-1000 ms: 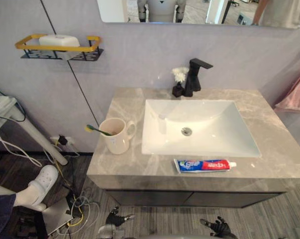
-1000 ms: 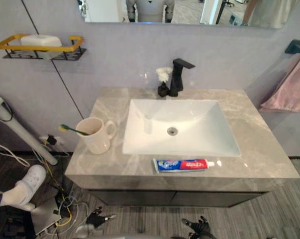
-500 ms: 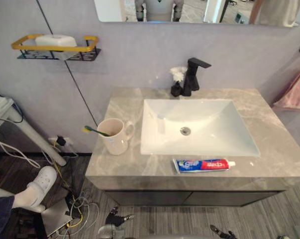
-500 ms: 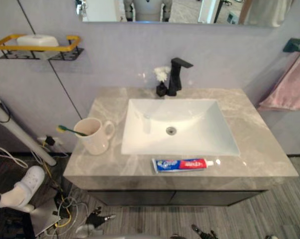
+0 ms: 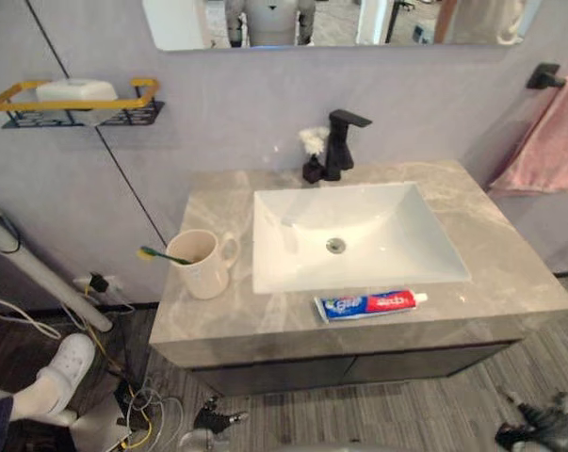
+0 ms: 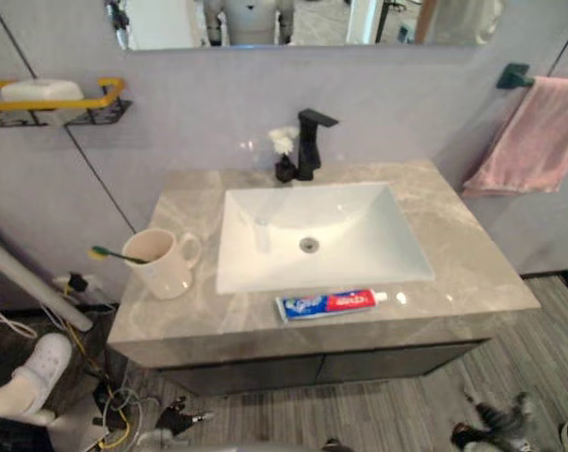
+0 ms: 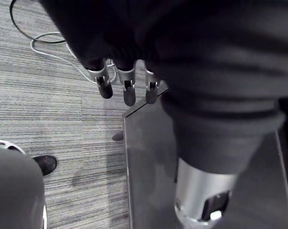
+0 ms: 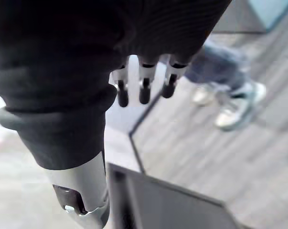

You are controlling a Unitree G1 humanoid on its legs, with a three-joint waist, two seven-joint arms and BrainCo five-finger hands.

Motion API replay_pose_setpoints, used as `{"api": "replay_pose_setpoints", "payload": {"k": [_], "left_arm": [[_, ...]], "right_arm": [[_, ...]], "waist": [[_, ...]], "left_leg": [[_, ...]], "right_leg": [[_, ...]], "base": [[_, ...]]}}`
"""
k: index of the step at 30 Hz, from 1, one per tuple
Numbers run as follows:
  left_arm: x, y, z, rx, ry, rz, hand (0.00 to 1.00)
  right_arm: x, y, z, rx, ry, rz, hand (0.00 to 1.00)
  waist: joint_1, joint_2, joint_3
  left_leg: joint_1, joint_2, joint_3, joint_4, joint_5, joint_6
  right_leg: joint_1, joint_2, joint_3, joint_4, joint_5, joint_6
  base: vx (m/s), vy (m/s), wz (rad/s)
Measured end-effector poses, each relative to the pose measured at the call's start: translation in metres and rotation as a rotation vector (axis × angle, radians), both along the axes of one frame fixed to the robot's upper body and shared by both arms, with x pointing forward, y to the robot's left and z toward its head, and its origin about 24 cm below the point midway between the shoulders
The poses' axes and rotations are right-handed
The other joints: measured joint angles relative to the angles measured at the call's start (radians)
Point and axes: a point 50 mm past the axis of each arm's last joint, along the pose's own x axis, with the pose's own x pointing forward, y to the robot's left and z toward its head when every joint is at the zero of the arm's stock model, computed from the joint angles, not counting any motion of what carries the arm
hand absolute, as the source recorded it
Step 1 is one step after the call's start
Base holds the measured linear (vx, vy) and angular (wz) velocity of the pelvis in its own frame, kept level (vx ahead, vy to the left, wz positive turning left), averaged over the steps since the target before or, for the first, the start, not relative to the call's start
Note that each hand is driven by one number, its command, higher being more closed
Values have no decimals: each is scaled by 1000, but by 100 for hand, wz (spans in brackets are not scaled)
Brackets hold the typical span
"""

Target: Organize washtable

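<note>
Toothpaste tube lies flat on the front strip of the grey marbled bench, just in front of the white sink, its cap end towards the robot's right. A cream mug stands upright on the bench to the left of the sink, handle turned towards the basin, with a toothbrush leaning in it so that its end sticks out over the rim to the left. At the back edge of the sink stands a black tap, and just beside it a small dark vase with a white flower. On the wall to the left hangs a shelf with a yellow rail carrying a white bar of soap; a pink towel hangs on the wall to the right, and a mirror runs above. Both hands hang low over the striped floor, in front of and below the bench, well apart from everything on it. The left hand is released, its fingers straight and holding nothing. The right hand is likewise released and empty, fingers straight. A person's white shoe rests on the floor at the far left.
</note>
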Motion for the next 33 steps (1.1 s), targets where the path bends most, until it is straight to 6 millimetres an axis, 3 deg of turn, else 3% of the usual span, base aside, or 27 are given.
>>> {"api": "replay_pose_setpoints", "payload": {"k": [3,5,12,14,17,20,27,33], "left_arm": [[-2,3,1,6,-4,1,0],[-5,5,0,11,3,1,0],[-18,17,0,52,36,-56,0],[-29,20,-1,68,69,-91,0],[-42,21,-3,68,109,-128,0],[-40,23,-2,65,97,-138,0],[-39,22,-1,68,82,-184,0],[-37,24,-2,71,80,-188,0]], "right_arm": [[10,-10,35,-157,-54,39,0],[18,-13,51,-228,-74,72,0],[46,-23,106,-454,-114,280,0],[67,-13,125,-530,-134,445,0],[101,25,161,-700,-174,837,0],[112,48,174,-769,-183,1061,0],[135,97,176,-741,-216,1479,0],[138,111,174,-718,-167,1636,0]], "waist": [[-9,1,-4],[-24,-2,-6],[-29,-4,-5],[-38,-6,-5],[-34,-15,-13],[-23,-17,-18],[-20,-40,-25],[-4,-50,-25]], "left_leg": [[-4,0,-2,0,-1,0],[-3,-1,-7,1,-2,1],[-6,-4,-44,20,-24,8],[-15,-4,-51,21,-25,9],[-42,-11,-76,28,-24,10],[-55,-9,-113,38,-24,10],[-66,-8,-155,44,-24,10],[-88,-10,-178,53,-22,13]], "right_leg": [[-9,2,10,0,1,1],[-9,2,11,1,1,1],[-10,2,28,-1,5,6],[-17,-3,26,-3,6,9],[-22,-6,5,-21,14,10],[-7,-4,-16,-31,17,6],[9,-4,-46,-39,17,6],[10,-4,-64,-56,21,0]], "base": [[22,4,-12],[6,3,-2],[-6,7,-7],[-9,6,2],[23,18,17],[51,-9,23],[-6,-21,16],[-23,-18,12]]}}
